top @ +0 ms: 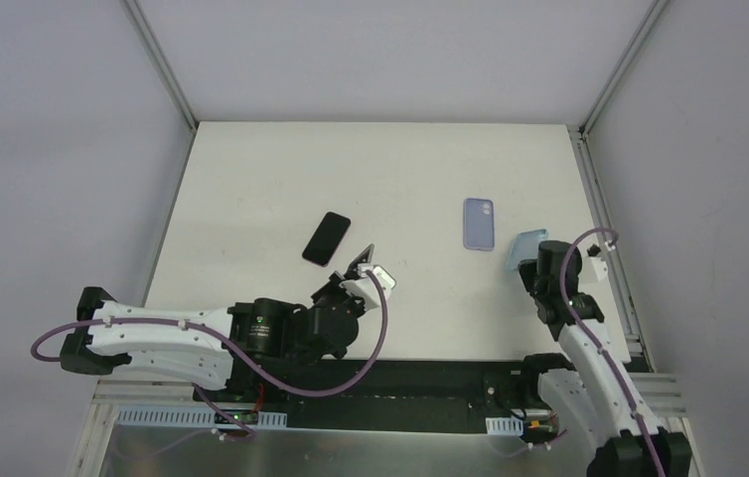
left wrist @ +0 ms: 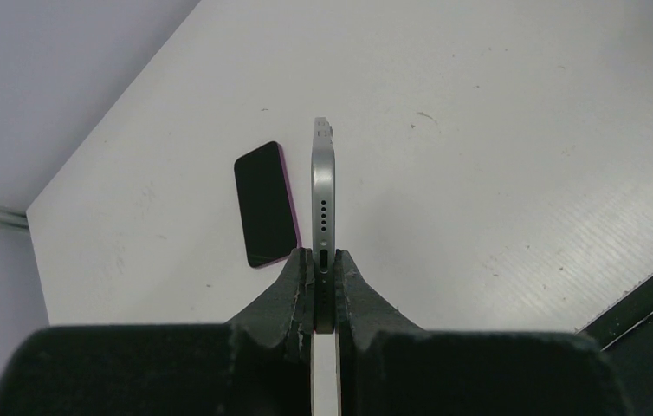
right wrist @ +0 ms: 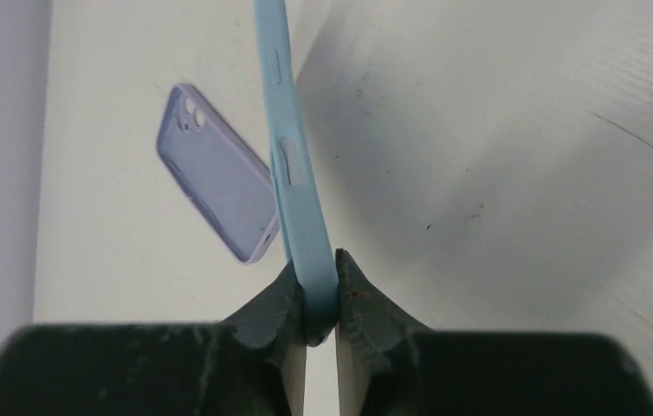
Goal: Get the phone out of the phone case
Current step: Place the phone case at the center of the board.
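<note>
**Phone and blue case held apart, one in each gripper**

The left gripper (left wrist: 323, 267) is clamped on the bottom end of the silver phone (left wrist: 323, 186), with one finger on each flat face beside the charging port. The left wrist view shows the phone edge-on, its port and speaker holes turned to the camera. Its metal rim is bare, with no case around it. In the top view this gripper sits over the near-middle part of the table (top: 400, 164).

The right gripper (right wrist: 314, 282) is closed tight on one end of the light blue phone case (right wrist: 294, 173). The case also shows edge-on, with its raised button covers along the side. From above, it is near the table's right edge, well apart from the silver phone.

Two more things lie flat on the white surface. A dark phone (left wrist: 264, 204) with a magenta rim lies screen up, just beyond the left gripper and to the left of the held phone. A lavender case (right wrist: 215, 186) lies open side up with its camera corner showing, between the two arms and nearer the right one. It has no phone inside
</note>
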